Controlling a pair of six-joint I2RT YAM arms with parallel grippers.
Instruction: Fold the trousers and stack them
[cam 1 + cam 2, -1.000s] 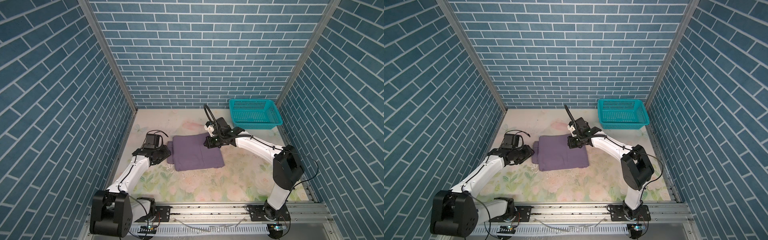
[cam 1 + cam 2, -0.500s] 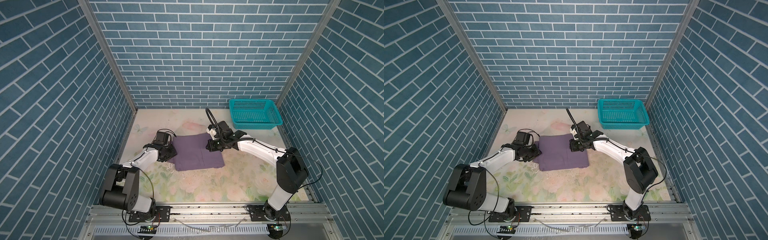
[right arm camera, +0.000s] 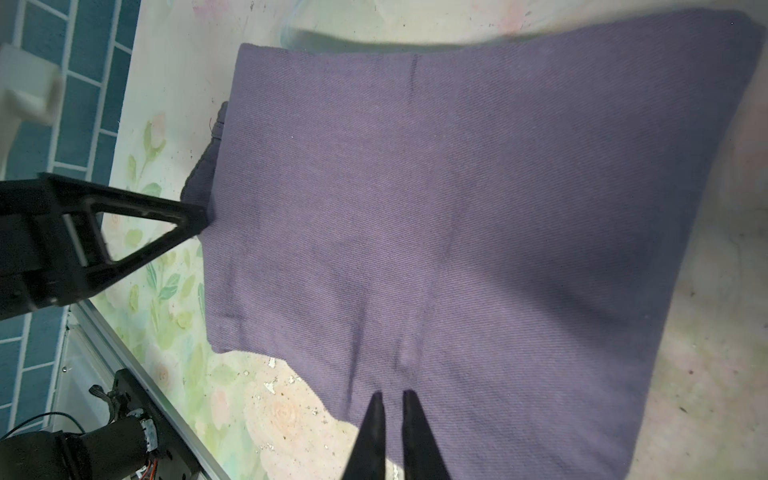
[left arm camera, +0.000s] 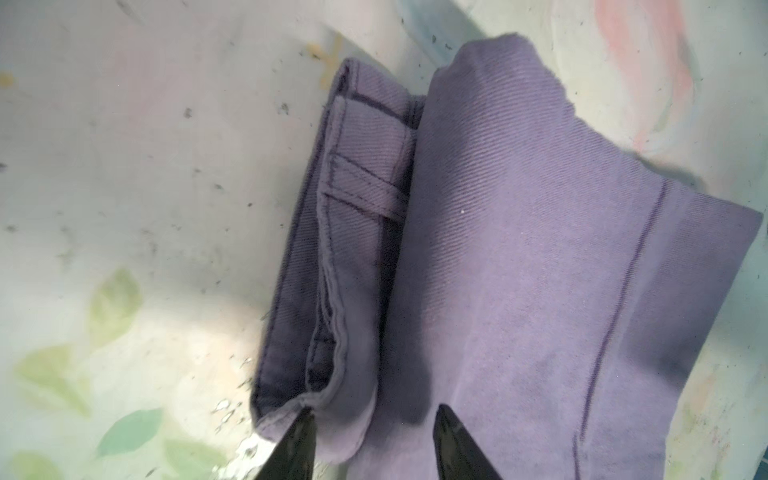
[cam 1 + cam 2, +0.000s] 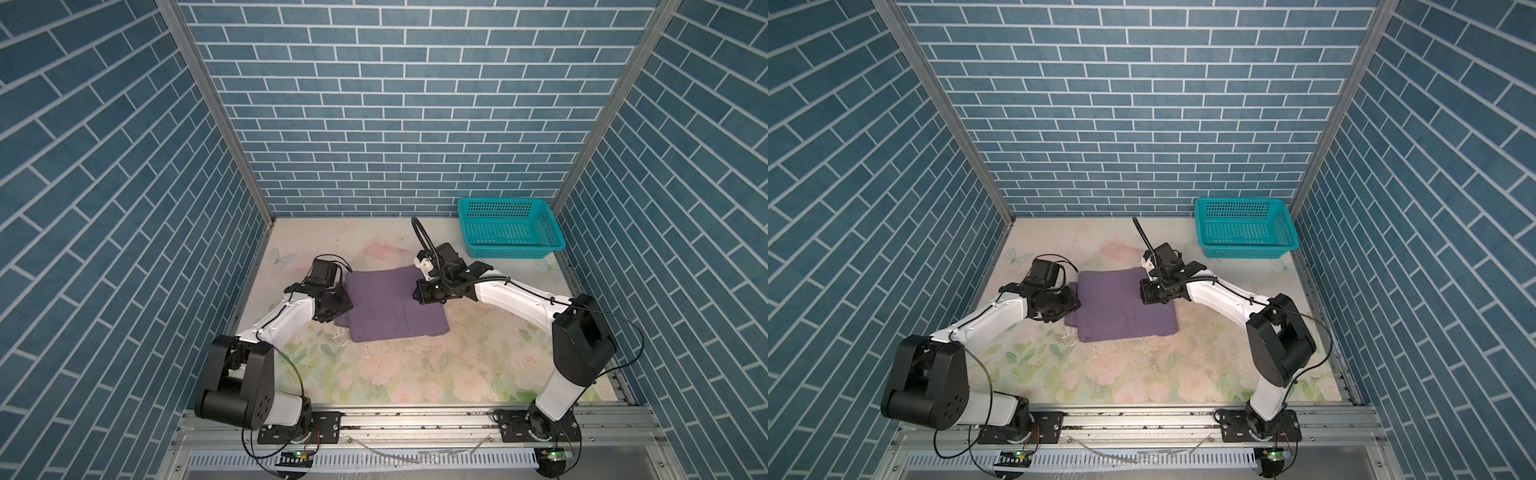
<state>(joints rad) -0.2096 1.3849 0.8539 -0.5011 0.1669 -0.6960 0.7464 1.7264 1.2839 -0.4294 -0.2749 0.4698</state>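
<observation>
The dusty-purple trousers (image 5: 390,303) (image 5: 1121,307) lie folded into a rough square in the middle of the floral table. My left gripper (image 5: 338,309) (image 5: 1071,305) is low at their left edge. In the left wrist view it (image 4: 374,409) is open, its tips either side of the rolled waistband fold (image 4: 353,257) of the trousers (image 4: 540,270). My right gripper (image 5: 419,297) (image 5: 1144,297) is over the far right part of the fold. In the right wrist view it (image 3: 390,392) is shut, its tips above the trousers (image 3: 457,208).
A teal perforated basket (image 5: 515,251) (image 5: 1250,252) stands at the back right corner with nothing showing in it. Blue brick walls close in three sides. A metal rail (image 5: 415,419) runs along the front edge.
My left gripper has moved right, up to the trousers' left edge, and the exposed left flap now looks narrower. My right gripper has barely shifted.
</observation>
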